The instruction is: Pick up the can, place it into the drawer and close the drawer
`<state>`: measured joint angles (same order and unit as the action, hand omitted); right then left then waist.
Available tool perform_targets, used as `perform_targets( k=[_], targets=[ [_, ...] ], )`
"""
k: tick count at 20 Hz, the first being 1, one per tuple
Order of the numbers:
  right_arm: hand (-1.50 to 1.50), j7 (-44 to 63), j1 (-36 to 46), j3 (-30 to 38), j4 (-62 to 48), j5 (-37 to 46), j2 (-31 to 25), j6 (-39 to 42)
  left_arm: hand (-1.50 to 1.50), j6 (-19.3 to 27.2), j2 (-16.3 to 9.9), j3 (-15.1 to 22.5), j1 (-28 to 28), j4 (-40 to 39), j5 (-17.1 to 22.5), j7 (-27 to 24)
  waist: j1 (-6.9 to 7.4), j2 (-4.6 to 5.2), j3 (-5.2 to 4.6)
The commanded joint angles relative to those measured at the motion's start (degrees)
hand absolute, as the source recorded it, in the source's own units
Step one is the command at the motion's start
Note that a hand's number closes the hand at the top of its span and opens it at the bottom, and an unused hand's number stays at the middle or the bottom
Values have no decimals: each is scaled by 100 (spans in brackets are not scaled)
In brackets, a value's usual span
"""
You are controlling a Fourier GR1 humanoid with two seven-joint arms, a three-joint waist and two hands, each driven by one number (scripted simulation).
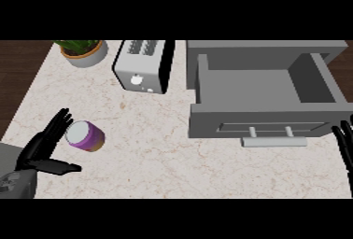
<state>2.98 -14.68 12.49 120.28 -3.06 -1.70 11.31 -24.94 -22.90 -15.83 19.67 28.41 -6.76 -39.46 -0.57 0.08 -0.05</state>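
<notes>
A purple can with a pale lid lies on the marble counter at the left. My left hand stands open just left of it, fingers straight and pointing up, thumb stretched out below the can; fingertips nearly touch the can's side. The grey drawer is pulled out at the right, its inside bare, with a bar handle on its front. Only the straight fingers of my right hand show at the right edge, beside the drawer front.
A silver toaster stands at the back centre, next to the drawer's cabinet. A potted plant sits at the back left. The counter's left edge runs close to my left forearm.
</notes>
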Motion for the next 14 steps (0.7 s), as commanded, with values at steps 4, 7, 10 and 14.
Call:
perform_targets(
  k=[4,7,10,14],
  targets=[
    [-150,298,-55,-24,266,-9,-10,13,-150,-43,-98,41,351,-825,-135,-652,-12,5,-1],
    [-150,106,321,178,-186,-122,-100,0,-150,188,93,74,580,-722,-84,-301,6,2,1],
    [-150,-10,-47,78,82,19,25,67,-150,242,136,91,773,-1085,-150,-461,-21,7,-1],
    [-150,70,233,243,-130,-85,-57,11,-150,491,286,67,880,-1150,-94,-386,-7,5,0]
  ],
)
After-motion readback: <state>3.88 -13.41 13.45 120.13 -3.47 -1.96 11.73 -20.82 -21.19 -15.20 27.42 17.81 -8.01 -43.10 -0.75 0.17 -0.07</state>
